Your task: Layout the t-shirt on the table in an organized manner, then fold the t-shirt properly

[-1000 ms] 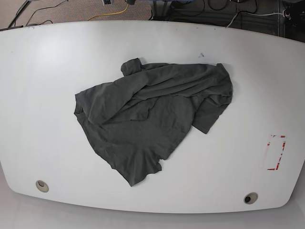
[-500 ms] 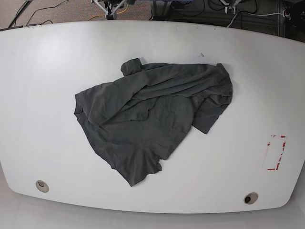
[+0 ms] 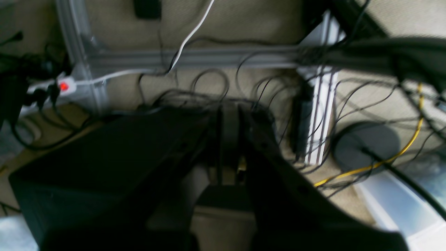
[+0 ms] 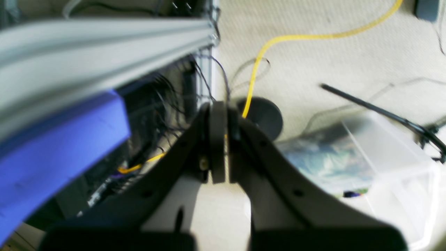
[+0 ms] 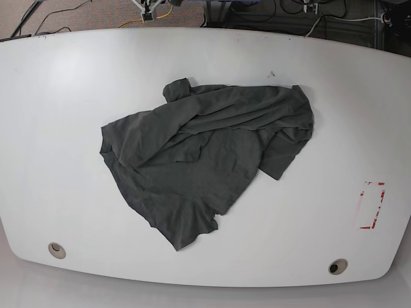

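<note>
base view: the t-shirt lies crumpled and spread near the middle of the white desk, one sleeve bunched toward the far edge, the hem pointing at the near edge. neither set of jaws reaches over the desk here, so both are well apart from the shirt. a red tape rectangle marks the right side, and two round holes sit by the near edge.

left wrist view: the left jaws are clenched together, holding nothing, over beige carpet strewn with black cables and a yellow cable. no shirt shows.

right wrist view: the right jaws are likewise pressed together and empty, above carpet, a yellow cable, a clear plastic bin and a blue block.
</note>
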{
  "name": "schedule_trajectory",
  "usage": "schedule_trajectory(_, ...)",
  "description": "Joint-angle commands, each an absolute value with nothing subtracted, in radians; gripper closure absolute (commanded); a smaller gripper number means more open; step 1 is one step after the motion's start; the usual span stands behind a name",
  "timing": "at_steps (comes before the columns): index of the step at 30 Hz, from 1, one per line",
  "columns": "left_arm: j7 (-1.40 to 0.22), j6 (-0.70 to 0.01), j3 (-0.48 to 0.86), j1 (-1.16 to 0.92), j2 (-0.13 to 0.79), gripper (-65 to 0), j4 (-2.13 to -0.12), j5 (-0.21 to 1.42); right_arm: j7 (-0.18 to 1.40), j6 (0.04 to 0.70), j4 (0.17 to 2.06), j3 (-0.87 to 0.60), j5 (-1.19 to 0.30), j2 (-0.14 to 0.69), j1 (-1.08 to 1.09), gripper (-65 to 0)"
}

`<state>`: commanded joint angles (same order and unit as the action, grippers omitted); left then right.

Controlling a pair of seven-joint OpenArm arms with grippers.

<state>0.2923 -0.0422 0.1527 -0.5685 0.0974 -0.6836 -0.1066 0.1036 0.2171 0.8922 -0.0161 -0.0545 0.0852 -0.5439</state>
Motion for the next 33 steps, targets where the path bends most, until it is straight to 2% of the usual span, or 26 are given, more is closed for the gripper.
schedule_trajectory(15, 0.303, -0.041, 0.156, -0.727, 0.094, 0.0, -0.923, -0.107, 0.088, 0.208, 1.144, -0.019, -0.056, 0.108, -0.734, -0.6)
schedule_trajectory(19, 0.303, -0.041, 0.157, -0.771, 0.094, 0.0, -0.983, -0.105, 0.090, 0.214, 1.214, -0.062, -0.050, 0.108, -0.780, -0.6)
schedule_trajectory(33, 0.303, -0.041, 0.157, -0.990, 0.091, 0.0, -1.307, -0.102, 0.110, 0.217, 1.509, -0.090, -0.056, 0.136, -0.989, -0.6)
